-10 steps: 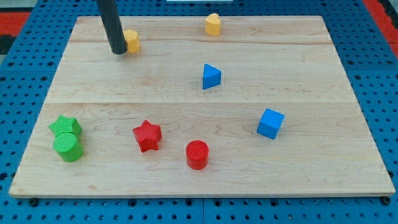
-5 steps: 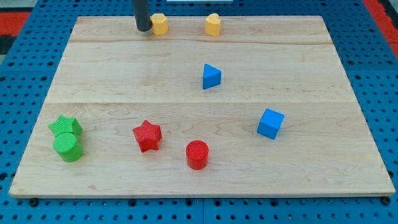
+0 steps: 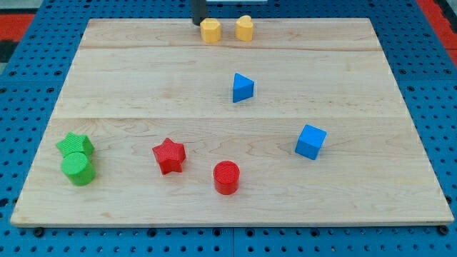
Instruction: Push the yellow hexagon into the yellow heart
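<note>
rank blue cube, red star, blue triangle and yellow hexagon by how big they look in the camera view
1. blue cube and red star, about alike
2. blue triangle
3. yellow hexagon
The hexagon sits at the view's top, likely farther away, so its true size is unsure.

The arm is represented only by the straight dark rod, seen at the view's top, left of centre. Most of the rod is cut off by the upper edge of the frame, so that only its short lower portion is visible. The rod is held nearly upright. My tip (image 3: 198, 23) is set down at the far edge of the board, at the view's top. No further link, wrist or joint of the arm is shown in the camera view
</note>
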